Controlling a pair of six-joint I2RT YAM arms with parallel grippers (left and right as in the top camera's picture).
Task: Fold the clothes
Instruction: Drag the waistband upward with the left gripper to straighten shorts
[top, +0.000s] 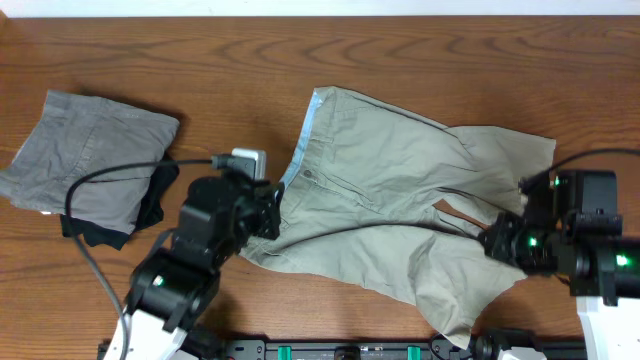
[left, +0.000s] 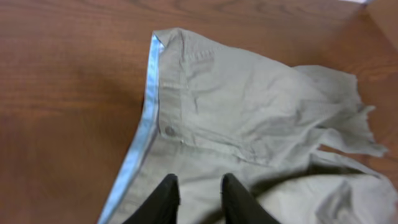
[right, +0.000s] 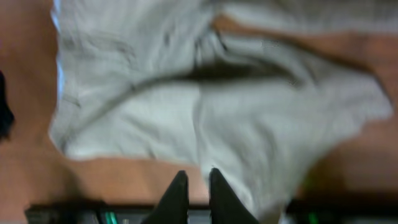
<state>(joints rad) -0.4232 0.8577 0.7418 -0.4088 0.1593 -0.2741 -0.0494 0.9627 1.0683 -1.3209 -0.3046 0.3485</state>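
Note:
The clothes, a pair of light khaki-green shorts (top: 380, 200), lie spread flat in the middle of the table. The waistband with its pale blue lining (left: 143, 130) points left and the two legs point right. My left gripper (top: 272, 215) hovers over the near end of the waistband. In the left wrist view its fingers (left: 198, 186) stand apart over the cloth (left: 249, 112) with nothing between them. My right gripper (top: 490, 240) is at the leg hems on the right. In the right wrist view it (right: 197, 179) shows a narrow gap, beside the near leg (right: 249, 124), holding nothing.
Folded darker grey shorts (top: 85, 155) lie at the far left with a small black garment (top: 150, 205) tucked under their near corner. A black rail (top: 350, 350) runs along the table's front edge. Bare wood (top: 200, 60) lies behind the shorts.

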